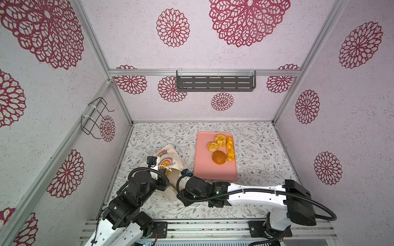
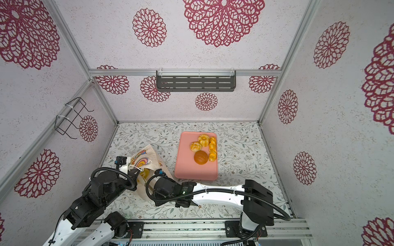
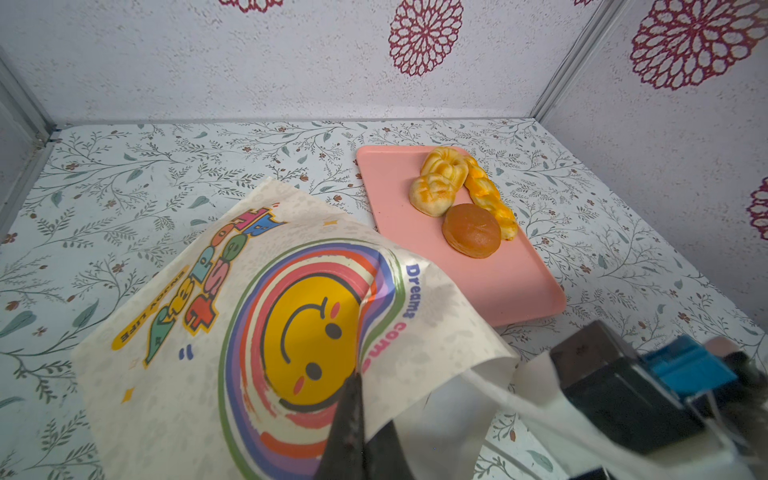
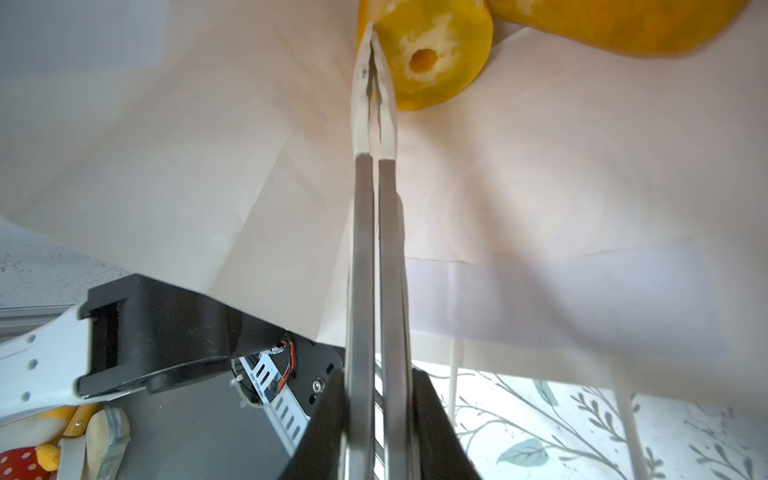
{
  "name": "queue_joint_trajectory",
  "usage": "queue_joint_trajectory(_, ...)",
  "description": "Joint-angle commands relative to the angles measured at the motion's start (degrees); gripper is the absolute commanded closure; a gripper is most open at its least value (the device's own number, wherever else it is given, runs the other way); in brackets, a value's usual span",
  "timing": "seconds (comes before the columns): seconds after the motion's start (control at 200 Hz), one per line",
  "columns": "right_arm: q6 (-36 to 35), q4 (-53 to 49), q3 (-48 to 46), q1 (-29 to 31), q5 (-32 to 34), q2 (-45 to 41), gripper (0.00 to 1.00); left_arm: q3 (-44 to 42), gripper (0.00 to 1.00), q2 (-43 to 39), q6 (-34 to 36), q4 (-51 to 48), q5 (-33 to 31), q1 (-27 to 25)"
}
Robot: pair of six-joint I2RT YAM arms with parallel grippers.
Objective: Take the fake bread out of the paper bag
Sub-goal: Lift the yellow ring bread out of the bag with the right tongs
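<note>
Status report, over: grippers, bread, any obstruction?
Left gripper shut on paper bag rim. Right gripper inside bag, shut on ring-shaped bread edge. Another bread beside it; four breads on pink tray. No obstruction seen.

Found bun (image 1: pixel 219 157), braided stick (image 1: pixel 230 149), ring (image 1: pixel 220 140) and knotted roll (image 1: pixel 212 147) on the tray (image 1: pixel 211 171); left of the tray, the paper bag (image 1: pixel 170 154), another ring (image 4: pixel 451 81) inside.

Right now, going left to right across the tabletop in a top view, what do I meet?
Paper bag → left rim of the pink tray → knotted roll → braided stick.
</note>
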Motion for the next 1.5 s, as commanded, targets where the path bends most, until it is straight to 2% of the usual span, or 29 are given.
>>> queue_joint_trajectory(0.0,2.39,-0.89,-1.56,-0.79,3.62,-4.16,1.00,0.33,1.00,-0.97,-1.00,1.30,-0.83,-0.11)
queue_joint_trajectory(0.26,2.85,-1.16,-4.65,0.35,3.98,-8.66,1.00,-0.62,1.00,-1.86,-1.37,1.91,-1.59,-0.12)
queue_joint_trajectory(0.831,5.61,-1.71,-8.87,0.66,4.27,-12.82,1.00,0.17,1.00,-0.35,-1.46,2.20,-1.84,-0.10)
queue_joint_trajectory(0.921,6.46,-0.75,-9.39,0.61,4.16,-13.50,0.90,0.23,1.00,-0.12,-1.45,2.46,-1.69,-0.03)
queue_joint_trajectory(1.011,7.18,0.32,-9.91,0.66,4.27,-14.26,0.85,0.12,1.00,0.20,-1.33,2.63,-1.57,-0.08)
queue_joint_trajectory(1.266,8.92,4.86,-10.87,0.66,1.65,-14.59,0.80,-0.21,1.00,0.39,-1.44,3.19,-1.39,-0.06)
queue_joint_trajectory(1.496,8.49,4.51,-9.47,0.92,-0.77,-12.47,0.68,-0.88,1.00,0.15,-1.82,3.64,-1.21,-0.05)
